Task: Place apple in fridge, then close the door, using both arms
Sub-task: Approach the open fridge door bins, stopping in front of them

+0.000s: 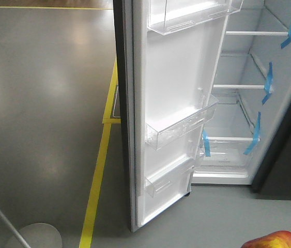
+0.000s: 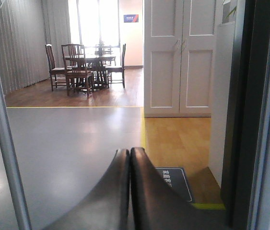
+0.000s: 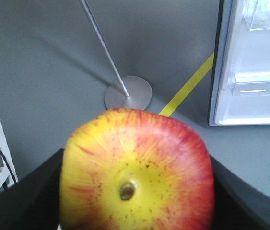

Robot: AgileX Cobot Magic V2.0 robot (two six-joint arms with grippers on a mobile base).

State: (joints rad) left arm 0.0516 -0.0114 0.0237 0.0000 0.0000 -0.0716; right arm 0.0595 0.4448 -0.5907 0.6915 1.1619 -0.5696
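Item — small round red-yellow apple (image 3: pixel 137 170): clamped in black right gripper (image 3: pixel 135 203), outside tall white-lined fridge (image 1: pixel 282 88); grey door (image 1: pixel 176 88) with clear bins stands wide open; black left gripper (image 2: pixel 130 160) pinched together, empty. You carry apple level past door edge onto white shelf (image 1: pixel 238 86); release once seated.

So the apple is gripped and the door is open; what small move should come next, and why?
Probably advance the right arm toward the fridge and lift the apple to a shelf. The right jaws are shut on it, it sits at the front view's bottom edge, short of the cabinet, and the door stands open. The left jaws are shut, empty.
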